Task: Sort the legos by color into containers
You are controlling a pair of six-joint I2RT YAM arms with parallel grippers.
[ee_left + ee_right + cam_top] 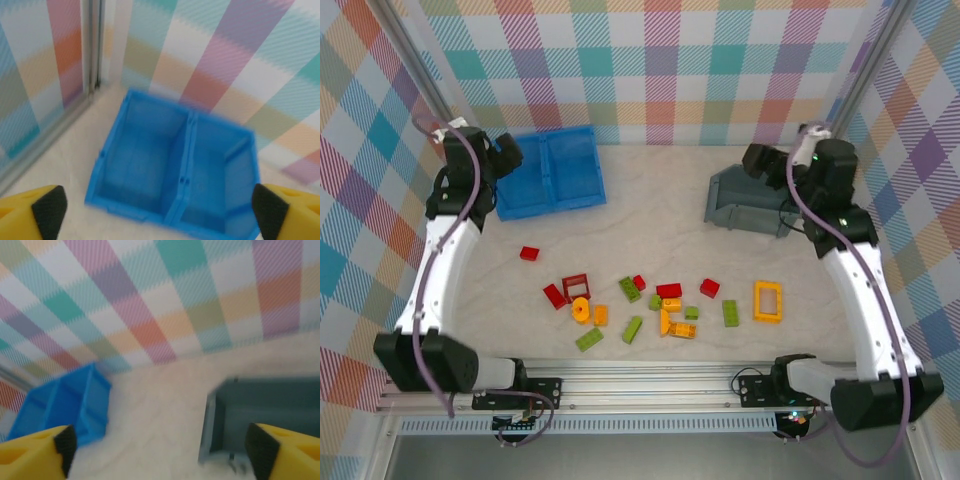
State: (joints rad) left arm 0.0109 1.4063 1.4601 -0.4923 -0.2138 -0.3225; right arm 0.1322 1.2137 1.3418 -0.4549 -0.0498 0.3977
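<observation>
On the left gripper [508,152], fingers [47,210] spread wide, gripping nothing. Hovering at the left edge of the blue bin [570,170], with both of its compartments open to the wrist camera.

On the right gripper [760,160], fingers [65,444] likewise set far apart, nothing between them. Poised at the far edge of the dark grey bin [745,205]. In the blurred right wrist view, well above its rim, not touching.

Farther out, across the table [650,210]: blue bin at the far left, grey bin at the far right, well apart.

Nearer the arm bases, scattered in a loose band, the legos [669,291], all lying on the table surface and well apart from both bins.
- Off alone to the left, a red brick [529,253].
- Next along, a red hollow frame [576,287], with a round yellow piece [582,310] just beside it on the near side.
- Toward the middle, green bricks [630,289] mixed with red and orange ones, several touching.
- At the right end, a yellow frame [767,301] lying flat near a green brick [730,313].
</observation>
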